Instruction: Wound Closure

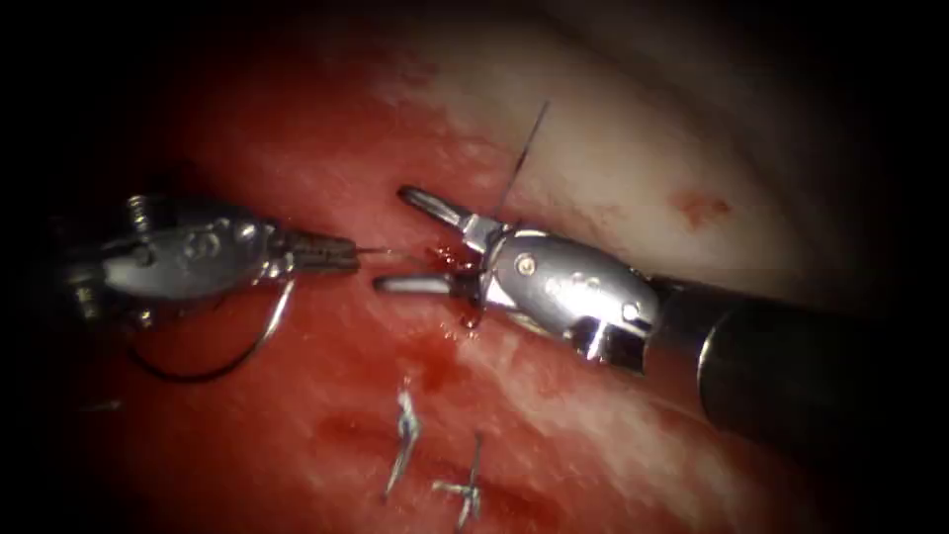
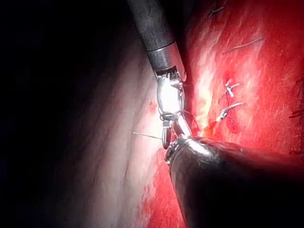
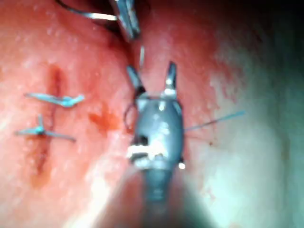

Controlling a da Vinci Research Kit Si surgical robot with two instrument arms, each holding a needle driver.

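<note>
right tool (image 1: 410, 240) first, endoscope view: it comes in from the right with its jaws spread wide, one tip up near the pale tissue, the other lower, and nothing between them. red fluid (image 1: 450, 259) sits at the hinge between the jaws. a dark thread (image 1: 524, 153) runs up from just behind the upper jaw over the pale part of the tissue (image 1: 633, 158). over on the left, the left tool (image 1: 341, 254) has its jaws pressed together on the needle (image 1: 259, 341), gripping it near one end; the curve hangs below the tool and sweeps back left, free of the tissue, and a fine strand of thread runs from the jaws toward the right tool. lower down, two finished stitches (image 1: 435, 457) with cut ends cross the cut (image 1: 341, 430).

left wrist view now: the right tool (image 2: 167, 135) is bright and lit, lying along the edge where pale tissue meets red, with a thin thread (image 2: 145, 136) trailing off over the pale side. the stitches (image 2: 229, 99) lie on the red tissue beside it.

right wrist view: the right tool (image 3: 153, 78) has both jaws apart in a v, empty. just beyond its tips is the left tool (image 3: 129, 21) with the needle (image 3: 92, 15) curving away from it. the thread (image 3: 213, 121) runs off beside the tool's body, and the two stitches (image 3: 50, 116) cross the cut (image 3: 52, 123) well to the side.
</note>
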